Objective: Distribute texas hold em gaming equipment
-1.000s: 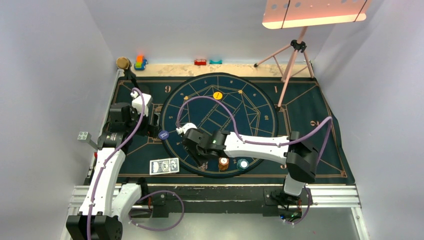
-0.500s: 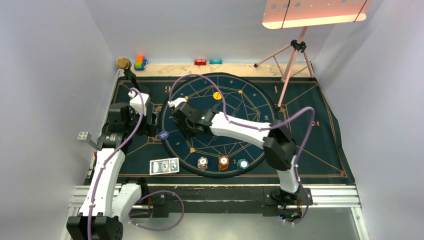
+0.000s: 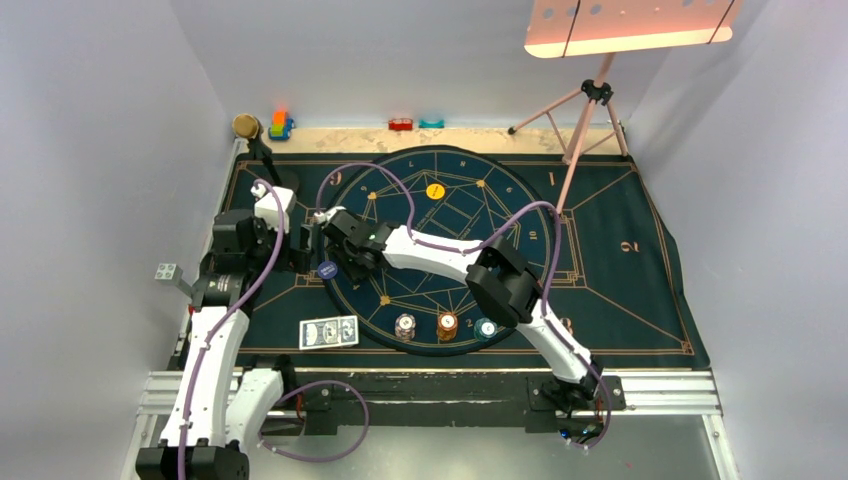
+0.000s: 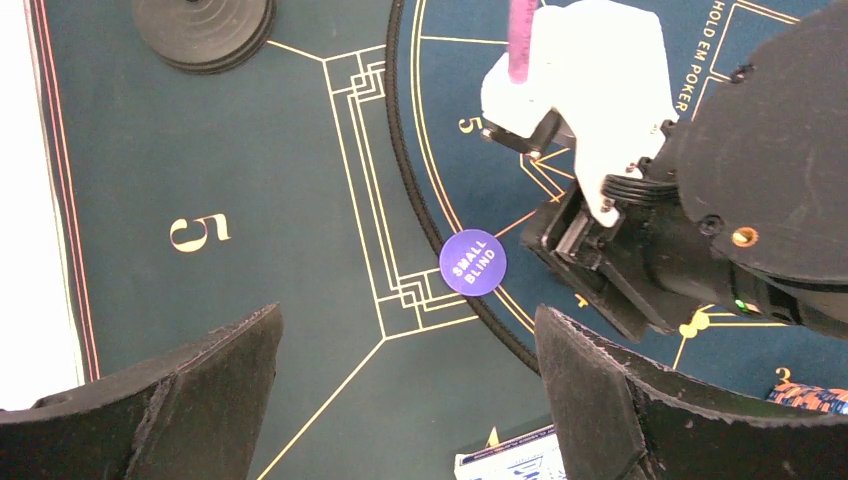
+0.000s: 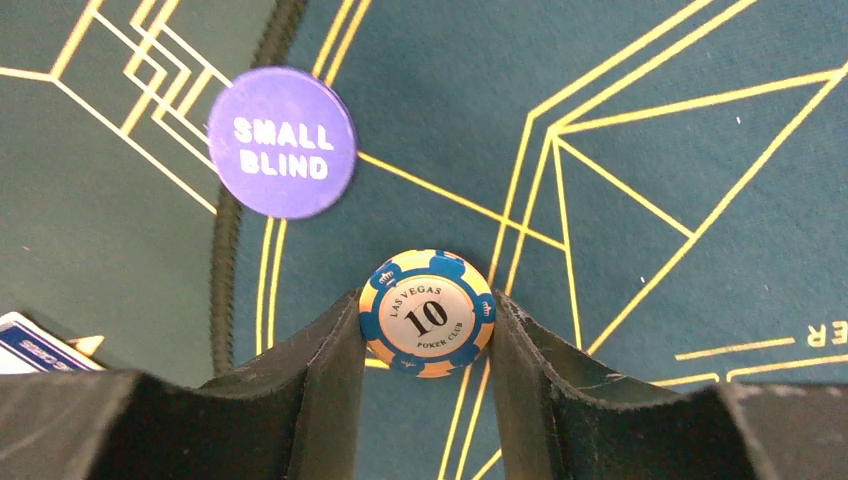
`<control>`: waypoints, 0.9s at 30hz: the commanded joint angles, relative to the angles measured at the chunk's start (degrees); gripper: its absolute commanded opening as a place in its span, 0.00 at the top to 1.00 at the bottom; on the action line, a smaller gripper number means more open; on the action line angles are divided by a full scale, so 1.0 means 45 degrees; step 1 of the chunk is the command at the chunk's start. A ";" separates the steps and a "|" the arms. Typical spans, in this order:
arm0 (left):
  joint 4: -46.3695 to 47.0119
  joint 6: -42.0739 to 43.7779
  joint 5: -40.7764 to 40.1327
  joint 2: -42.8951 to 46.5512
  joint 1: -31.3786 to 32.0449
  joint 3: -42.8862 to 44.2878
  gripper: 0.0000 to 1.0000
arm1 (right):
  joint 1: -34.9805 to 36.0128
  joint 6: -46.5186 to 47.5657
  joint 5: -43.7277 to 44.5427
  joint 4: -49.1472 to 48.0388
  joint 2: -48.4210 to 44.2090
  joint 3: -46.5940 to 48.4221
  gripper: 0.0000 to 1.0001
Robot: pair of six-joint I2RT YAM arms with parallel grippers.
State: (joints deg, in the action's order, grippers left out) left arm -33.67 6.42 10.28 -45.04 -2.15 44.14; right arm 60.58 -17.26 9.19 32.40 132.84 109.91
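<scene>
My right gripper (image 5: 425,338) is closed on one poker chip (image 5: 427,312). The chip is cream with blue stripes on its edge, and it carries the words "Las Vegas", "Poker Club" and the number 10. Both fingers touch it, one on each side, and its face looks up at my wrist camera. I cannot tell whether it rests on the mat (image 3: 620,290) or hangs a little above it. It is over the round printed field of the mat, just inside the dark border, on the left side. The dark-blue disc (image 5: 282,142) with "Small Blind" on it lies flat on that border, near the chip but not touching it.

My left gripper (image 4: 408,325) is open and holds nothing. It hangs above the mat near the printed number 5, and its camera looks down on the dark-blue disc and on my right wrist just beside it.

The playing cards (image 3: 329,331) lie backs up, side by side, near the front edge of the mat, left of the round field. Inside the front of the field there is a row: a stack of white chips (image 3: 404,326), a stack of orange-brown chips (image 3: 447,325) and a stack of teal chips (image 3: 486,327). A yellow disc (image 3: 435,190) lies in the far part of the field, well apart from all of these.
</scene>
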 commanded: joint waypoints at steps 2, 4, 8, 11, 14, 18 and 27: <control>0.0432 -0.0214 0.0493 0.0043 -0.0108 -0.0099 0.00 | -0.0100 -0.0254 -0.0645 -0.0422 0.0291 0.1220 0.89; 0.0451 -0.0215 0.0524 0.0024 -0.0108 -0.0102 0.00 | -0.0136 -0.0281 -0.0727 -0.0399 0.0495 0.1312 0.84; 0.0451 -0.0211 0.0545 -0.0046 -0.0109 -0.0102 0.00 | -0.0318 -0.0398 -0.0857 -0.0297 0.0694 0.1315 0.61; 0.0463 -0.0213 0.0579 -0.0051 -0.0108 -0.0118 0.00 | -0.0426 -0.0424 -0.0851 -0.0401 0.0599 0.1024 0.39; 0.0454 -0.0215 0.0597 -0.0105 -0.0108 -0.0102 0.00 | -0.0528 -0.0397 -0.0908 -0.0566 0.0252 0.0715 0.27; 0.0452 -0.0215 0.0573 -0.0120 -0.0110 -0.0102 0.00 | -0.0576 -0.0201 -0.0906 -0.0584 -0.0371 0.0568 0.19; 0.0418 -0.0202 0.0610 -0.0312 -0.0109 -0.0068 0.00 | -0.0610 -0.0168 -0.0555 -0.0701 -0.3971 -0.2552 0.18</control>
State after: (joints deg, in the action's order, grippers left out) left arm -33.61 6.42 11.84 -45.76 -2.20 44.14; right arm 58.04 -18.31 5.56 30.55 125.99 104.42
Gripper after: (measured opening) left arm 0.995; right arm 0.820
